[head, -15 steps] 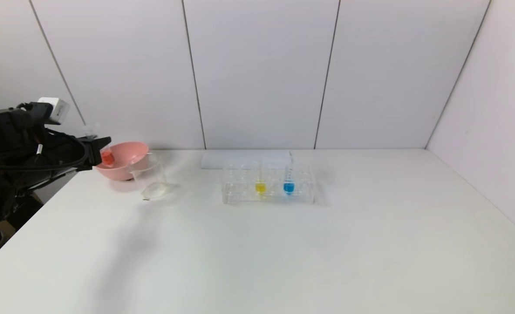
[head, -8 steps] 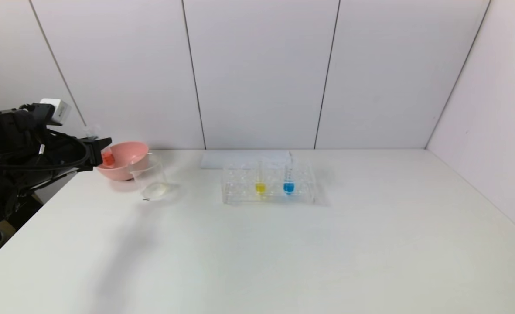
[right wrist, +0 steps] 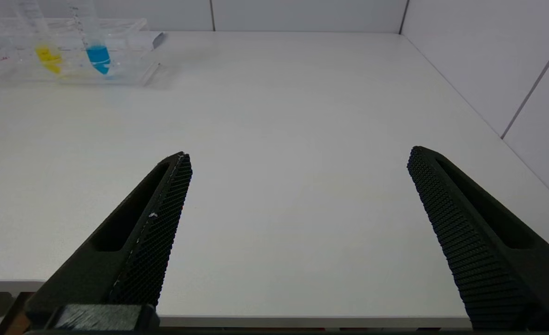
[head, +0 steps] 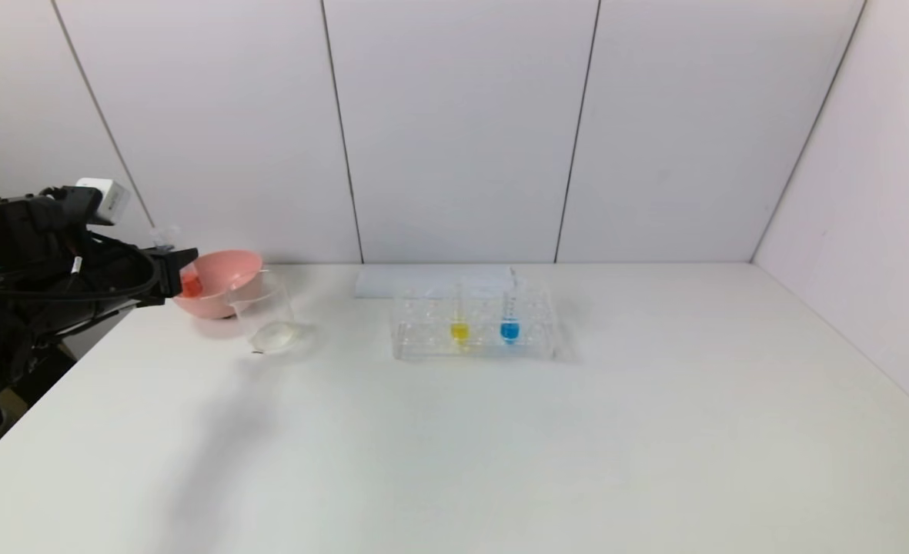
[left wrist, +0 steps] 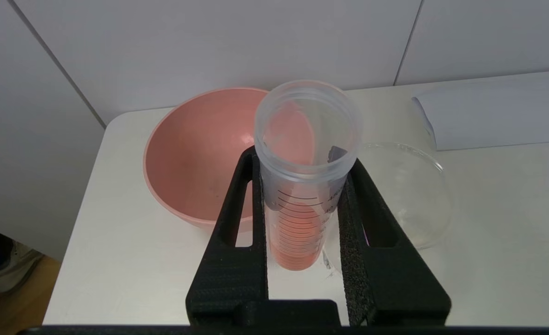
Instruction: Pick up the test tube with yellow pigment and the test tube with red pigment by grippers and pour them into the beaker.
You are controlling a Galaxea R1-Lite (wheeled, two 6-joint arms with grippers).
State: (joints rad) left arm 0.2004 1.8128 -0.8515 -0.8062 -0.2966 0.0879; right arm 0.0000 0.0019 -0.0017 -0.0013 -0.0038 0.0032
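- Your red test tube [left wrist: 302, 186] is clamped upright between the two fingers of the left gripper [left wrist: 302, 218], its red liquid low in the tube and nothing tipped out yet.
- In the head view it hangs at the far left of the tabletop [head: 500, 446], about 9 o'clock from the beaker [head: 263, 312] and in front of the pink bowl [head: 219, 292].
- The beaker looks clear of colour, so I judge that no pigment has gone in; the red pour is the step in hand.
- Your yellow test tube [head: 459, 327] stands in the clear rack [head: 473, 331], at 3 o'clock from the beaker, with a blue tube [head: 509, 327] just beside it on the right. It is untouched, so its pick and pour are all left to do.
- The right gripper [right wrist: 297, 232] hangs with fingers wide apart and empty over the near edge of the tabletop.
- Room: the left tabletop edge is near the bowl and beaker, and the back wall stands close behind the bowl. Between beaker and rack, and across the whole front and right, the tabletop lies open.
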